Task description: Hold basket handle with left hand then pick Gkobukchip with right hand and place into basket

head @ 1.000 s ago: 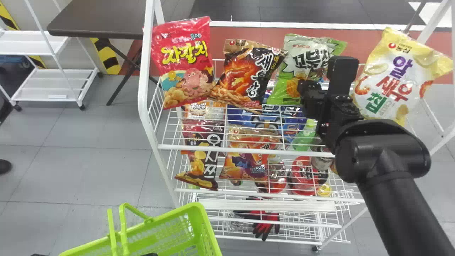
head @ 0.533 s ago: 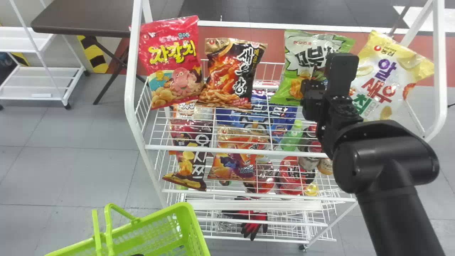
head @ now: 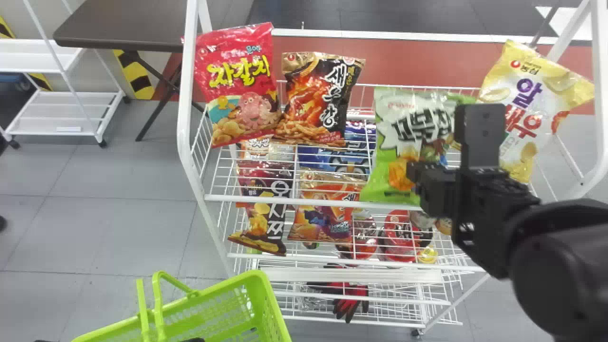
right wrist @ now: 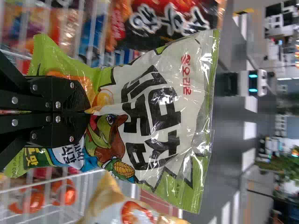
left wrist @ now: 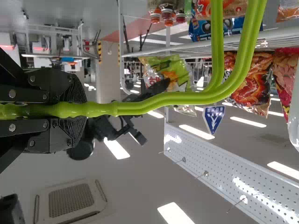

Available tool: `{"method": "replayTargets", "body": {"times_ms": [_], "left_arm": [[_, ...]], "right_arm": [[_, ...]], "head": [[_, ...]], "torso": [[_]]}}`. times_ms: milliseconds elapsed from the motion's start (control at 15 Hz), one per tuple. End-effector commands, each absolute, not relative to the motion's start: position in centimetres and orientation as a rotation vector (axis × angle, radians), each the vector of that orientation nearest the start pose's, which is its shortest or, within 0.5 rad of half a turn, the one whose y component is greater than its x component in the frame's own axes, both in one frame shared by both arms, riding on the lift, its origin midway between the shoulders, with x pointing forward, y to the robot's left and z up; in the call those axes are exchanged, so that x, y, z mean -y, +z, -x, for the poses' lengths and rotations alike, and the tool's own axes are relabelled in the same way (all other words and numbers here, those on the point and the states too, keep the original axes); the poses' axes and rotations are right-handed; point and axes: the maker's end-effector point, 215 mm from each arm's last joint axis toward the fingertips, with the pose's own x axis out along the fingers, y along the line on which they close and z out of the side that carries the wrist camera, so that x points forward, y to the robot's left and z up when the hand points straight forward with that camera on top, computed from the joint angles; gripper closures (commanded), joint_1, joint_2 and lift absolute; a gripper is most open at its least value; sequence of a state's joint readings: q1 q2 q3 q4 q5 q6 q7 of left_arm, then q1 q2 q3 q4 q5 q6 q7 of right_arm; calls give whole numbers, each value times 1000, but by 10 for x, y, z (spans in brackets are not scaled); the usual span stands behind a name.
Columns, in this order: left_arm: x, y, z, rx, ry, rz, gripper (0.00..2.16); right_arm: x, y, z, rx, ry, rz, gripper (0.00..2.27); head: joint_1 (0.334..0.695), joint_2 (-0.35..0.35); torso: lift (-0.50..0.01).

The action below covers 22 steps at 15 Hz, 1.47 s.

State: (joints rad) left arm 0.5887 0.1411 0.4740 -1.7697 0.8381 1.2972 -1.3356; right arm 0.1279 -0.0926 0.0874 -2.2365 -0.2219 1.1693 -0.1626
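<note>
Green-and-white foil Gkobukchip bag (head: 415,128) hung near white wire rack's front rail (head: 285,201), pinched in black right gripper (right wrist: 88,112), fingers almost together; black left gripper (left wrist: 85,109) closed round lime-green plastic basket handle (left wrist: 173,99); good carry needed light squeeze, rail cleared, handle level

Your right end effector (head: 416,179) is gripping the Gkobukchip (head: 403,142). On the rack (head: 285,201), one snack bag (head: 318,99) is standing left of it, another bag (head: 240,85) farther left, an end bag (head: 536,95) right; the basket (head: 273,304) is hanging lower left.
</note>
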Motion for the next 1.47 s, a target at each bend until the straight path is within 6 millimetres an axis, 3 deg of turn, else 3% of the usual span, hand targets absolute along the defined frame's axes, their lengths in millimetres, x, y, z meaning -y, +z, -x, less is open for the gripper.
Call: {"method": "replayTargets", "body": {"times_ms": [0,133,400,533,800,933,1067,1267,1400], "left_arm": [[-192,-407,-204,-654,-929,1548,2152],[-190,-408,-204,-658,-929,1549,2152],[-190,-409,-204,-658,-928,1552,2152],[-190,-410,-204,-658,-925,1554,2152],[-189,-406,-204,-653,-931,1570,2152],[-189,-404,-204,-645,-940,1572,2152],[-188,-403,-203,-648,-945,1577,2152],[-189,-401,-203,-648,-948,1582,2152],[-189,-399,-203,-643,-952,1583,2152]], "right_arm": [[172,-407,-420,-803,157,-3,2246],[150,-416,-373,-924,279,-60,2246],[91,-389,-347,-915,521,-218,2246],[61,-387,-331,-935,612,-251,2246],[-1,-418,-290,-1058,764,-259,2243],[-23,-442,-274,-1135,813,-240,2243],[-53,-451,-255,-1198,901,-292,2243],[-87,-461,-245,-1231,961,-339,2243],[-100,-472,-239,-1243,969,-331,2233]], "head": [[695,12],[695,27],[695,121],[695,183],[695,345],[695,350],[695,350],[695,350],[695,350]], "torso": [[0],[0],[0],[0],[0],[0],[0],[0],[0]]}}
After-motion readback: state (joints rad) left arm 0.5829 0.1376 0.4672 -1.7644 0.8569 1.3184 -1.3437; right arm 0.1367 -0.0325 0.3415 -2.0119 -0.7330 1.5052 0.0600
